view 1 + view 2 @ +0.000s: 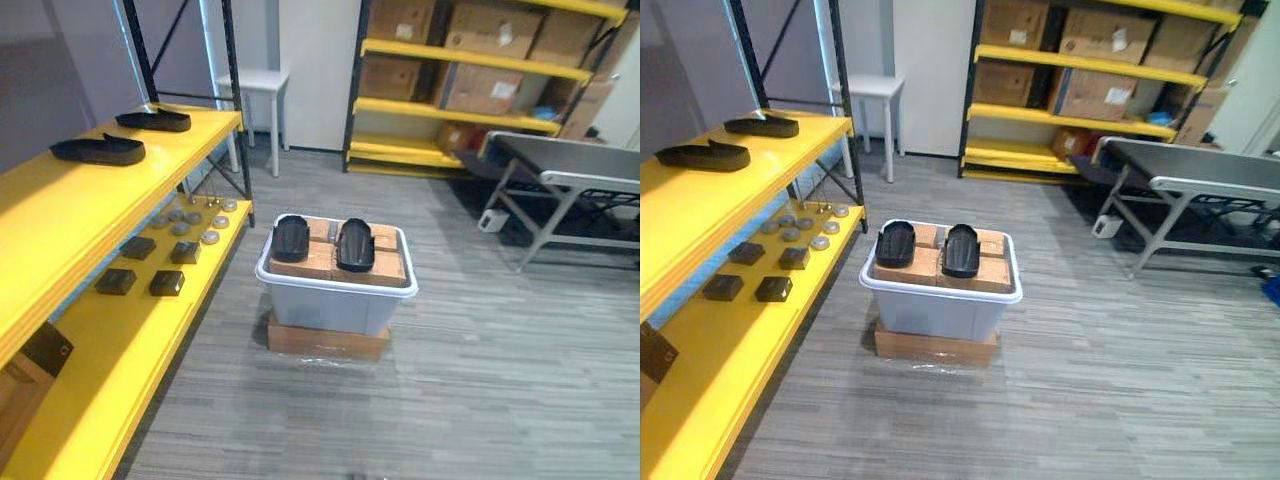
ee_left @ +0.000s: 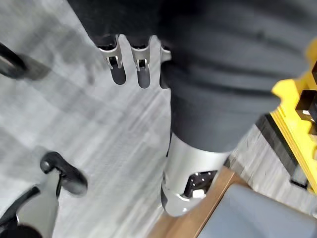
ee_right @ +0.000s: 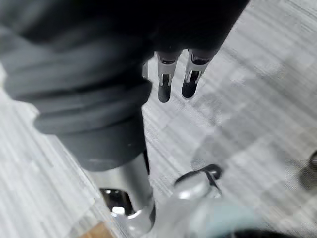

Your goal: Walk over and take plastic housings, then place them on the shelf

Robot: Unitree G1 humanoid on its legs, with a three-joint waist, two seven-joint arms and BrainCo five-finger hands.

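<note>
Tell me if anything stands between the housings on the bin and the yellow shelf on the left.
Nothing visible does. The two plastic housings lie atop the grey bin, and bare floor separates it from the yellow shelf. The top level has free room beside the two housings already there.

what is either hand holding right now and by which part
Nothing is held. The left hand and right hand hang open over the floor; the two black plastic housings lie atop the grey bin.
</note>
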